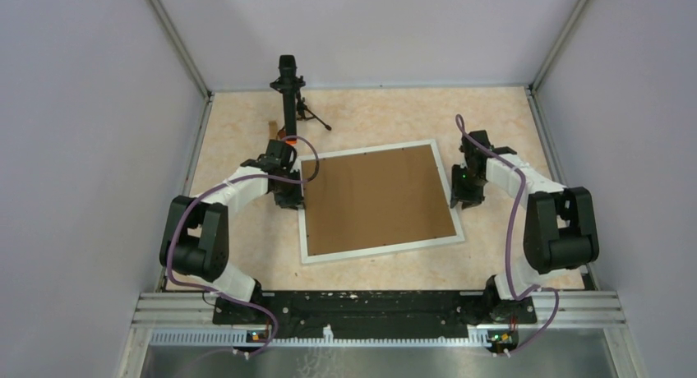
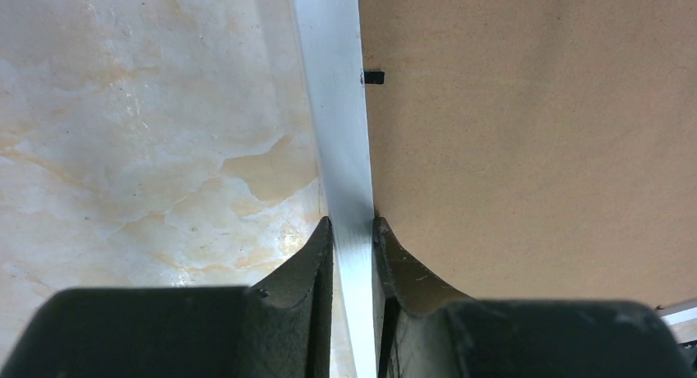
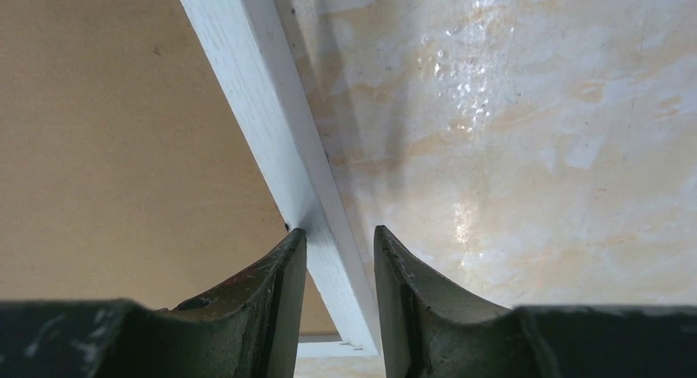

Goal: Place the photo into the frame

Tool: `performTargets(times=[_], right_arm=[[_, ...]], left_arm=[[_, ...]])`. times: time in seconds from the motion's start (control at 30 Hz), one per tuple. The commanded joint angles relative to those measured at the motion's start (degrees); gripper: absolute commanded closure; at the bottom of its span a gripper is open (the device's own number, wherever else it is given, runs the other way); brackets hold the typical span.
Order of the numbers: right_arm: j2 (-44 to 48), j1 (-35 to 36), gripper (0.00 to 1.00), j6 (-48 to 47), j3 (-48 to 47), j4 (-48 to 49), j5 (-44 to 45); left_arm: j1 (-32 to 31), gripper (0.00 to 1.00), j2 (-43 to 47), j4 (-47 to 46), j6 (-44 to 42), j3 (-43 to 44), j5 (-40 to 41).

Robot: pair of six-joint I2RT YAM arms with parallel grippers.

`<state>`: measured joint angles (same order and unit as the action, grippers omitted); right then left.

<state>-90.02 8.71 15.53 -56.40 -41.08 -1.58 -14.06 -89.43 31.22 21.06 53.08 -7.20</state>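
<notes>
The frame (image 1: 383, 249) lies flat near the middle of the counter (image 1: 370, 115), turned a little so that its far right corner sits further back than its far left one. We see its thin white rails on all four sides, and a plain brown board (image 1: 374, 199) fills the opening inside them. The photo does not show in any view, and we cannot tell whether it lies under the board.

The left hand (image 1: 294, 199) is at the frame's left rail, about halfway along it. In the left wrist view its two dark fingers (image 2: 316, 263) press on either side of the white rail (image 2: 341, 131), so this hand (image 2: 353, 226) is closed to a narrow gap and grips the frame. A small black tab (image 2: 374, 77) sits at the board's (image 2: 534, 148) edge, just past the fingertips.

The right hand (image 1: 457, 199) is at the right rail. In the right wrist view this hand (image 3: 335, 234) straddles the rail's outer edge. The inner finger (image 3: 275, 288) is on top of the rail, while a sliver of counter (image 3: 534, 148) shows between the rail and the outer fingertip. So it stands slightly open at the rail, not yet clamped.

At the far left of the counter stands a black post on a small stand (image 1: 288, 90). Grey walls close in the sides and back.
</notes>
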Motion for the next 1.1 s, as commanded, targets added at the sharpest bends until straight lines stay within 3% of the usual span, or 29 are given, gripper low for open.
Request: performTargets(times=[0.0,0.6,0.8,1.07], right_arm=[[-1.9,-0.36,0.64,-0.82,-2.24,1.78,-0.89],[-6.16,2.13,0.64,-1.7,0.58,4.69,-7.46],[-7.47,2.19,0.59,-1.82,1.67,6.25,-10.99],[-8.84,4.08,0.6,0.03,0.83,4.82,-0.15]], left_arm=[[0.39,0.89,-1.68,-1.6,-1.52,-1.14,2.21],[0.35,0.92,-2.82,-2.29,-1.37,-0.52,-0.6],[0.33,0.93,-3.17,-2.5,-1.55,-0.5,-1.31],[0.35,0.94,-3.54,-2.83,-1.67,-0.78,-2.17]])
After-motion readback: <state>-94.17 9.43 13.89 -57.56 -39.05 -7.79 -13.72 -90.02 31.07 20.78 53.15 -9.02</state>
